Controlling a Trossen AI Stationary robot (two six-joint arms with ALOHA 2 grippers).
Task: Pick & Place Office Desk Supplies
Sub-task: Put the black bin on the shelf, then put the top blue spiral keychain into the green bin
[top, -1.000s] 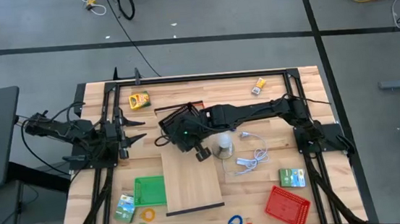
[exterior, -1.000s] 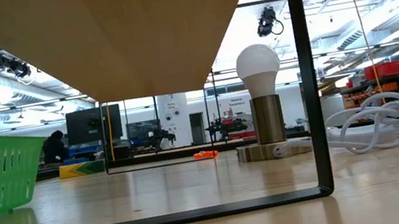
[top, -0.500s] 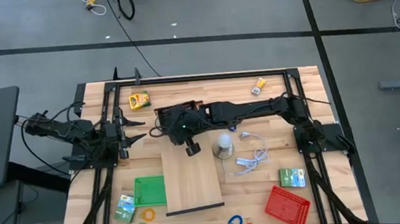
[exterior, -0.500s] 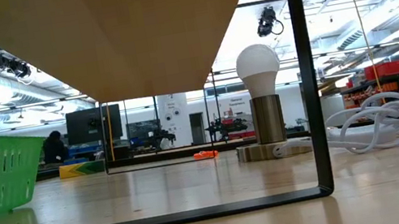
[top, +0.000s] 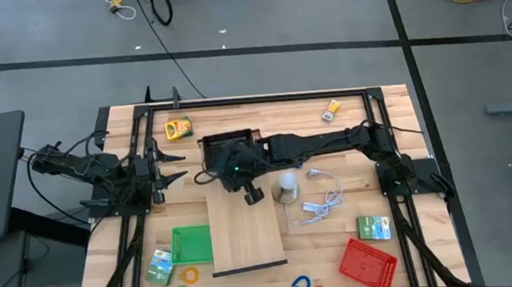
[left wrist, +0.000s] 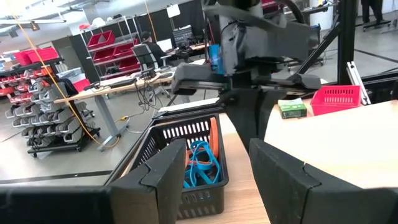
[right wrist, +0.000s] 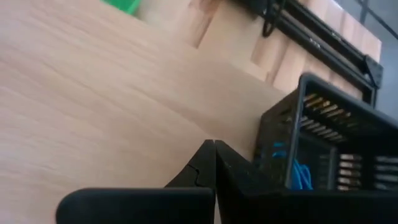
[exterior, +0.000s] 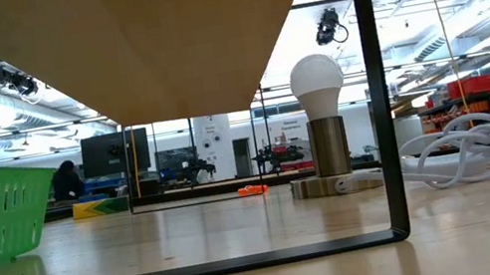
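My right gripper reaches in from the right and hangs shut, slanting down, beside the near side of a black mesh tray; the right wrist view shows its fingertips together over the pale board, with nothing between them. The tray holds blue clips and an orange clip. My left gripper waits open at the table's left, pointing level toward the tray. Loose clips lie by the near edge, and green card boxes and a yellow one rest on the table.
A long pale wooden board stands raised at the middle front. A green tray sits to its left and a red tray at the near right. A bulb lamp and a white cable lie right of the board.
My right gripper's wrist has tipped a little while staying beside the black tray; its fingers stay shut.
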